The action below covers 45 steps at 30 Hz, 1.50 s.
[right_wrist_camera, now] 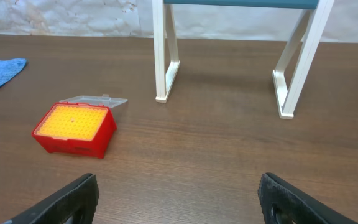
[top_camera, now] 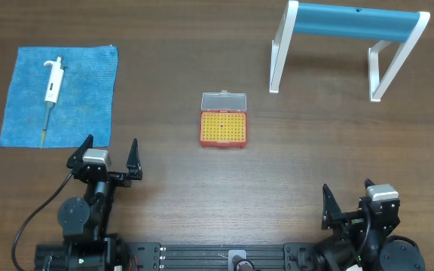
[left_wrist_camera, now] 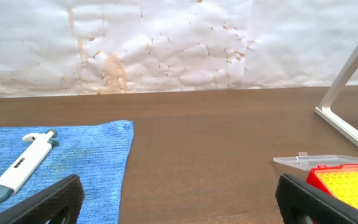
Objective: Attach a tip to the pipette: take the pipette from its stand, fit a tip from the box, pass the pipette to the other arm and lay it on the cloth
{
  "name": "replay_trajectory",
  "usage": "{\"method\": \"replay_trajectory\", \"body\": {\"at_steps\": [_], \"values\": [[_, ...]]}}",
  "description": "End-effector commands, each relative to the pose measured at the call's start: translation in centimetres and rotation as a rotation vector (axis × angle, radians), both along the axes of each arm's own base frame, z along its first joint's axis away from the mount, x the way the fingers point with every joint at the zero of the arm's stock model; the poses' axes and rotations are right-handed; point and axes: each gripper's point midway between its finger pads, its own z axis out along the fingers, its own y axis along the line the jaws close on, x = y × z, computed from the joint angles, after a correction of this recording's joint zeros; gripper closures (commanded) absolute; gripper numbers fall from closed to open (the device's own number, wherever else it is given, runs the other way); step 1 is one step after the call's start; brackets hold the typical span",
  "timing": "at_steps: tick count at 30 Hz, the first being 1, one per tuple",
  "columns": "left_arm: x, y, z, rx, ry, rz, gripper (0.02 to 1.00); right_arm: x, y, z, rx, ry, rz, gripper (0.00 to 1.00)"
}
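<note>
Top view: pipette (top_camera: 53, 83), tip (top_camera: 43, 138) fitted, lies on the cloth (top_camera: 89, 113); left gripper (top_camera: 111, 144) and right gripper (top_camera: 346, 188) both spread wide, empty. Risk: left gripper sits near the cloth's edge, so a stray sweep could drag it and roll the pipette

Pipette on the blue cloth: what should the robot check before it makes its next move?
1. The pipette lies wholly on the cloth: ok.
2. A yellow tip sits on its end: ok, as far as the top view shows.
3. The left gripper is open, holds nothing and is clear of the pipette: ok.
4. The right gripper is open and holds nothing: ok.
5. The box has its lid shut: not ok, it is open.
</note>
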Motion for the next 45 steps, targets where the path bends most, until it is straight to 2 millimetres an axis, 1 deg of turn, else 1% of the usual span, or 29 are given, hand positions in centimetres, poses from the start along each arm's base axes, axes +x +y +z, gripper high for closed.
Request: {"method": "replay_trajectory", "body": {"at_steps": [1,10,13,14,16,17,19,21,22,24,25,27,29,32,45], "values": [[0.0,0.2,-0.1,-0.015,-0.001,0.011,0.023,0.1,-0.2,0.0,0.01,0.0,-0.018,0.165],[0.0,0.2,-0.1,-0.015,-0.001,0.011,0.023,0.1,-0.2,0.0,0.011,0.0,-0.018,0.167],[0.0,0.2,-0.1,-0.015,-0.001,0.011,0.023,-0.2,-0.6,-0.7,-0.027,0.025,-0.026,0.165],[0.0,0.2,-0.1,-0.015,-0.001,0.011,0.023,-0.1,-0.8,-0.5,-0.022,0.018,-0.041,0.167],[0.0,0.2,-0.1,-0.015,-0.001,0.011,0.023,1.5,-1.6,0.9,0.014,-0.069,-0.142,0.167],[0.0,0.2,-0.1,-0.015,-0.001,0.011,0.023,3.2,-2.2,1.5,0.044,-0.138,-0.21,0.167],[0.0,0.2,-0.1,-0.015,-0.001,0.011,0.023,6.2,-2.2,1.2,0.09,-0.238,-0.229,0.165],[0.0,0.2,-0.1,-0.015,-0.002,0.011,0.023,8.8,-1.7,0.3,0.121,-0.367,-0.175,0.167],[0.0,0.2,-0.1,-0.015,-0.001,0.011,0.023,9.9,-1.7,-1.0,0.124,-0.417,-0.164,0.167],[0.0,0.2,-0.1,-0.015,-0.001,0.011,0.023,10.6,-1.8,-3.0,0.12,-0.42,-0.167,0.167],[0.0,0.2,-0.1,-0.015,-0.001,0.011,0.023,10.9,-1.9,-4.5,0.116,-0.394,-0.175,0.167],[0.0,0.2,-0.1,-0.015,-0.001,0.011,0.023,11.1,-2.0,-5.9,0.11,-0.365,-0.176,0.167],[0.0,0.2,-0.1,-0.015,-0.001,0.011,0.023,11.1,-1.8,-7.8,0.098,-0.291,-0.173,0.167],[0.0,0.2,-0.1,-0.015,-0.001,0.011,0.023,11.1,-1.4,-7.8,0.072,-0.294,-0.149,0.167],[0.0,0.2,-0.1,-0.015,-0.001,0.011,0.023,11.1,-1.4,-7.7,0.072,-0.294,-0.149,0.167]]}}
